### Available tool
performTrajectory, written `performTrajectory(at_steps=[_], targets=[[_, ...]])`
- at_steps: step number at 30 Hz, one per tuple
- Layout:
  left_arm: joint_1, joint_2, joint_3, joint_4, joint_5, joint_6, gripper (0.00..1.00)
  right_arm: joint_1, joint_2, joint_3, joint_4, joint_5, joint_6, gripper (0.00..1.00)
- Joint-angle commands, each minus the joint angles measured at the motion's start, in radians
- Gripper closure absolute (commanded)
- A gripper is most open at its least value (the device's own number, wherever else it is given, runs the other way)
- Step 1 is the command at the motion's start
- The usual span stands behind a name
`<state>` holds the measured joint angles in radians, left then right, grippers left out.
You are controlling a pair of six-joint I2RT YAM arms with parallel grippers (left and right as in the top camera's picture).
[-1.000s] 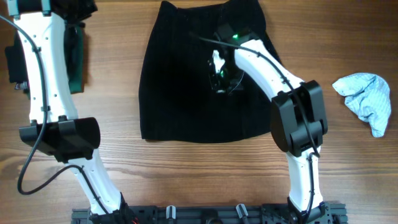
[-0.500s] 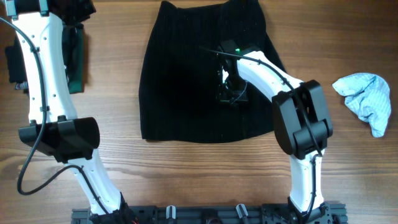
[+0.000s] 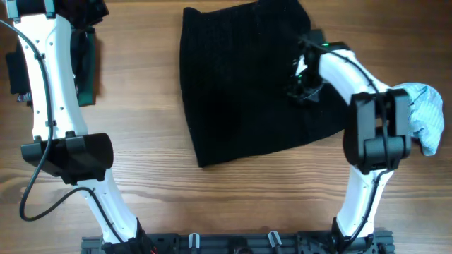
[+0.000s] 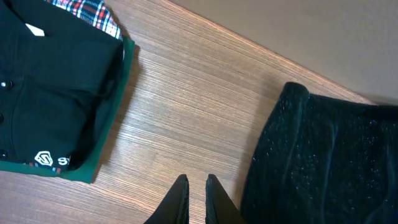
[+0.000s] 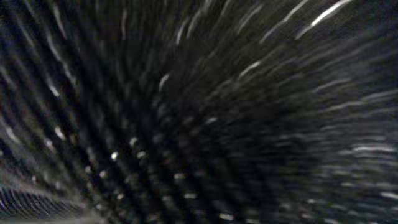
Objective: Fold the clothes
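The clothes (image 3: 247, 92) are one large black fuzzy knit garment lying flat on the wooden table, its flared hem toward me. My right gripper (image 3: 302, 79) is pressed down on its right part. The right wrist view shows only blurred black knit (image 5: 199, 112) and the fingers are hidden; the garment moves with the gripper. My left gripper (image 4: 196, 183) is shut and empty above bare wood at the far left. The knit's edge (image 4: 329, 162) lies to its right in the left wrist view.
A smooth black folded garment with red plaid trim (image 4: 56, 93) lies on a green backing at the far left, seen also in the overhead view (image 3: 86, 67). A crumpled pale blue cloth (image 3: 424, 113) sits at the right edge, partly behind my right arm.
My right gripper has swept to the right and the knit garment has slid right with it and turned slightly. The left arm has not moved.
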<state>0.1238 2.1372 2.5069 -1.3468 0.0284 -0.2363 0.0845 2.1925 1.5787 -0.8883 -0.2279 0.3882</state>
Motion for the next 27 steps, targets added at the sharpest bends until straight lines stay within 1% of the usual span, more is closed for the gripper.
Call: performTrajectory(at_steps=[1, 4, 7, 12, 13, 16, 17, 18, 19, 20, 21, 23, 24, 26, 27], targets=[[-0.004, 0.003, 0.01, -0.001, 0.009, 0.02, 0.89, -0.129, 0.078, -0.047, 0.068, 0.233, -0.048, 0.93], [-0.004, 0.004, 0.01, 0.0, 0.025, 0.02, 0.89, -0.208, 0.077, -0.033, 0.09, 0.227, -0.073, 0.94], [-0.004, 0.006, 0.01, 0.004, 0.058, 0.02, 0.89, -0.249, 0.074, 0.002, 0.051, 0.214, -0.088, 0.96], [-0.038, 0.031, 0.01, 0.026, 0.091, 0.021, 0.92, -0.245, 0.032, 0.084, -0.016, 0.031, -0.214, 0.95], [-0.055, 0.045, 0.01, 0.035, 0.091, 0.024, 0.92, -0.233, 0.008, 0.1, -0.027, -0.006, -0.233, 0.95], [-0.107, 0.091, 0.01, 0.057, 0.091, 0.059, 0.93, -0.198, -0.071, 0.129, -0.042, -0.084, -0.262, 0.86], [-0.121, 0.104, 0.01, 0.064, 0.091, 0.076, 0.93, -0.187, -0.093, 0.134, -0.044, -0.093, -0.261, 0.81], [-0.14, 0.123, 0.01, 0.074, 0.091, 0.093, 0.93, -0.174, -0.121, 0.14, -0.046, -0.108, -0.261, 0.73], [-0.162, 0.143, 0.01, 0.085, 0.091, 0.131, 0.93, -0.156, -0.16, 0.145, -0.047, -0.119, -0.261, 0.54], [-0.175, 0.159, 0.01, 0.092, 0.09, 0.159, 0.93, -0.146, -0.185, 0.146, -0.046, -0.122, -0.261, 0.44], [-0.194, 0.183, 0.01, 0.103, 0.09, 0.209, 0.92, -0.131, -0.226, 0.146, -0.044, -0.121, -0.257, 0.3], [-0.217, 0.223, 0.01, 0.114, 0.087, 0.291, 0.92, -0.111, -0.295, 0.146, -0.04, -0.121, -0.257, 0.13], [-0.225, 0.25, 0.01, 0.123, 0.087, 0.331, 0.91, -0.104, -0.328, 0.146, -0.039, -0.121, -0.257, 0.05], [-0.232, 0.29, 0.01, 0.137, 0.095, 0.366, 0.85, -0.101, -0.372, 0.146, -0.04, -0.121, -0.256, 0.0], [-0.232, 0.316, 0.01, 0.148, 0.122, 0.392, 0.82, -0.101, -0.392, 0.146, -0.042, -0.121, -0.255, 0.0]])
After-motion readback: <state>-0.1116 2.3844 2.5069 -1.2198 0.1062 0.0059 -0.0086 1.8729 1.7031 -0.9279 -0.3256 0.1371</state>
